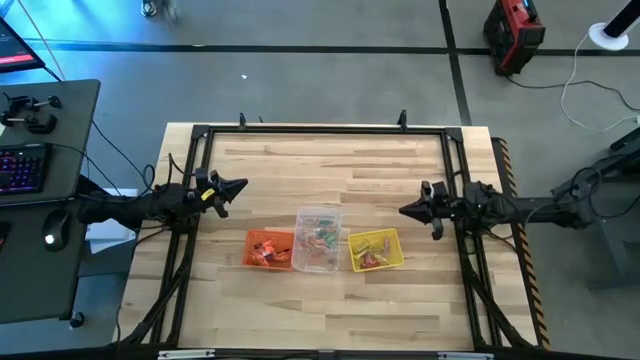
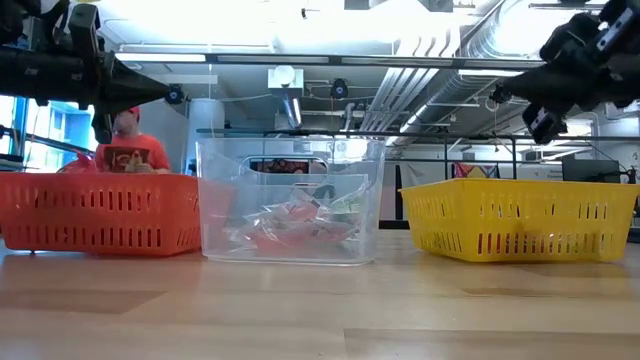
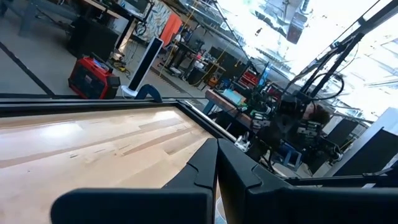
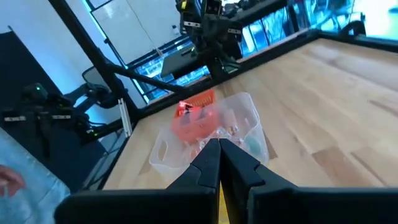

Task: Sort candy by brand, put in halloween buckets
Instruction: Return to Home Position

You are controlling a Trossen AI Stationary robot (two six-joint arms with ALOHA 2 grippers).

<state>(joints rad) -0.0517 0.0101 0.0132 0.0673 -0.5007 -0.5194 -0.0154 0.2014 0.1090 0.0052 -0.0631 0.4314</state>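
While you looked across the wooden table (image 1: 300,320), three tubs sat side by side toward its near edge: the orange bucket (image 2: 100,212) on the left, the clear bucket (image 2: 215,200) in the middle, the yellow bucket (image 2: 520,215) on the right. You could see candy (image 1: 316,240) lying inside all three. Farther back, the right gripper (image 1: 403,210) hung over the table's right side, its fingers pressed together on nothing, pointing left. Slightly farther, the left gripper (image 1: 243,185) hung at the left, likewise closed and empty, pointing right. Beyond the table, a person (image 2: 128,150) in a red top showed behind the orange bucket.
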